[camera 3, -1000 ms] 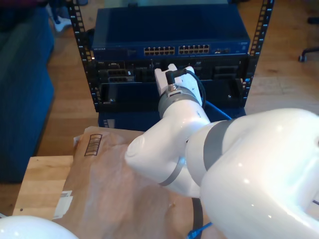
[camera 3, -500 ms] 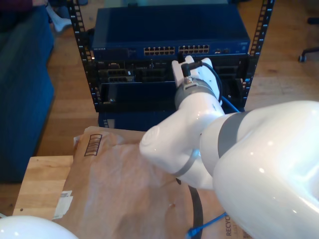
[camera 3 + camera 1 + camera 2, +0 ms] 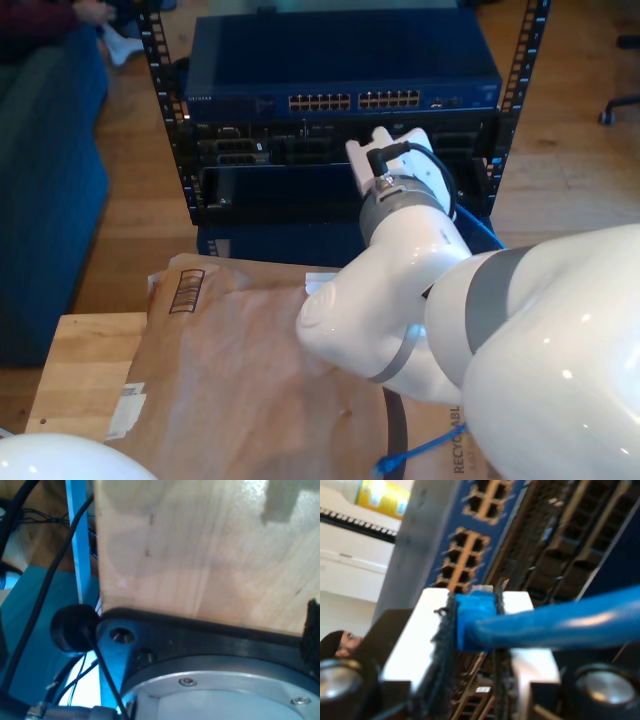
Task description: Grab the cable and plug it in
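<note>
In the exterior view, a white arm (image 3: 520, 340) was seen nearest the camera, above brown paper (image 3: 230, 380) spread on the wooden desk (image 3: 80, 370). A stretch of the cable (image 3: 415, 458) lay by the desk's near edge beside a black strap, and another stretch (image 3: 480, 228) ran behind the arm's wrist. Beyond the desk's far edge, my second gripper (image 3: 475, 615) was held up to the rack (image 3: 340, 110), below the blue switch (image 3: 340, 60) with its row of ports (image 3: 465, 545). Its fingers (image 3: 442, 630) were clamped on the cable's blue plug (image 3: 475, 617). My first gripper's fingers could not be judged; a pale wooden surface (image 3: 200, 545) and black cables (image 3: 75, 630) were seen from its camera.
</note>
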`<state>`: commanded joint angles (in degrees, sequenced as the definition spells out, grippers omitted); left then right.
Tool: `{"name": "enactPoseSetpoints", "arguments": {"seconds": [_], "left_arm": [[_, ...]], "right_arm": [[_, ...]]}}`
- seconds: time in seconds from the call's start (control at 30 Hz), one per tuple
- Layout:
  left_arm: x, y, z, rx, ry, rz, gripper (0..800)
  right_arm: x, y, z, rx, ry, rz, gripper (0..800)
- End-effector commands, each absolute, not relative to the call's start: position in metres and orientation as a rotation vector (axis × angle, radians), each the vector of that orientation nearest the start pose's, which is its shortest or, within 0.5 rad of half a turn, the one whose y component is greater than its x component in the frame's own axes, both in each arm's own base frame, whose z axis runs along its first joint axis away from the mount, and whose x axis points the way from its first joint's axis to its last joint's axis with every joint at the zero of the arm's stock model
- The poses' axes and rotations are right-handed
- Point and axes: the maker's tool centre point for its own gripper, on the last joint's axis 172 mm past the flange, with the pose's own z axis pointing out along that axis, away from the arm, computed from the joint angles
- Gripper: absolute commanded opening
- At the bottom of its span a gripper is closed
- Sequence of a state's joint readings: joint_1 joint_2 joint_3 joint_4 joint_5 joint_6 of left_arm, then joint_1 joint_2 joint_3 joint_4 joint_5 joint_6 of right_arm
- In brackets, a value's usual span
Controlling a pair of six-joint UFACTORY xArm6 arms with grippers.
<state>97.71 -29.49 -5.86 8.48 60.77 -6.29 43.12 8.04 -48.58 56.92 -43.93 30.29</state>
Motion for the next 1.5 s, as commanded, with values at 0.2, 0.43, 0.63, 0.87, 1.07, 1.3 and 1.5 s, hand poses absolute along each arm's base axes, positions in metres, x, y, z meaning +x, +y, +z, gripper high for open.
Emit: {"name": "enactPoseSetpoints", "arguments": {"seconds": [0.2, 0.43, 0.63, 0.87, 1.07, 1.3, 1.5], "left_arm": [[-0.045, 0.118, 0.032, 1.865, 2.153, -0.563, 800], [-0.045, 0.118, 0.032, 1.865, 2.153, -0.563, 800], [-0.045, 0.118, 0.032, 1.865, 2.153, -0.563, 800], [-0.046, 0.118, 0.032, 1.867, 2.152, -0.564, 800], [-0.046, 0.118, 0.032, 1.867, 2.152, -0.564, 800], [-0.045, 0.118, 0.032, 1.865, 2.153, -0.563, 800], [-0.046, 0.118, 0.032, 1.867, 2.152, -0.564, 800]], "right_arm": [[0.557, 0.233, 0.331, -1.750, 1.051, -1.319, 0], [0.559, 0.238, 0.329, -1.713, 1.060, -1.362, 0], [0.554, 0.240, 0.321, -1.630, 1.099, -1.377, 0], [0.541, 0.226, 0.311, -1.477, 1.240, -1.248, 0], [0.542, 0.207, 0.311, -1.392, 1.270, -1.161, 0], [0.565, 0.180, 0.317, -1.321, 1.325, -1.191, 0], [0.573, 0.184, 0.282, -1.328, 1.371, -1.162, 0]]}}
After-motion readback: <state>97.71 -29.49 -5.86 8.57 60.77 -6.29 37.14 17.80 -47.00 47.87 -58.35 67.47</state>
